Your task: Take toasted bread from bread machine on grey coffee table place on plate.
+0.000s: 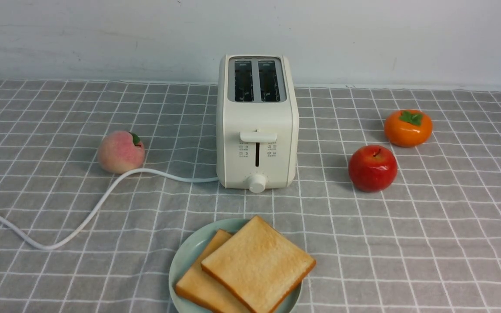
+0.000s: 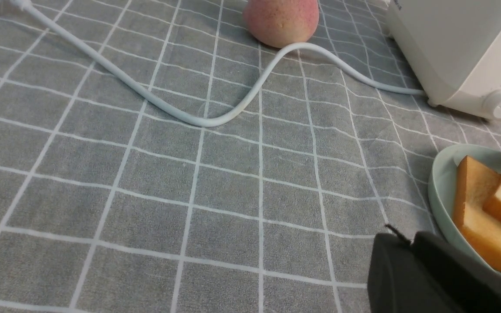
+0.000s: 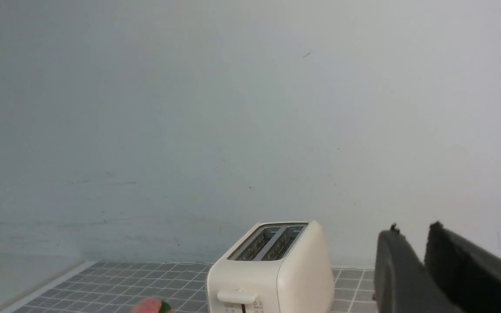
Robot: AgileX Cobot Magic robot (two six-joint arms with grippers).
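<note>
1. Front view: the toaster stood near the tabletop's far edge, slots vacant. Both toasts lay overlapping on the plate, farther from that edge. The peach sat left of the toaster; the apple and persimmon, right.
2. Left wrist view: the left gripper's blurred fingers were close together; I couldn't tell whether they touched. The cord curved past the peach.
3. Right wrist view: the right gripper's fingertips stood slightly apart, holding nothing.
</note>
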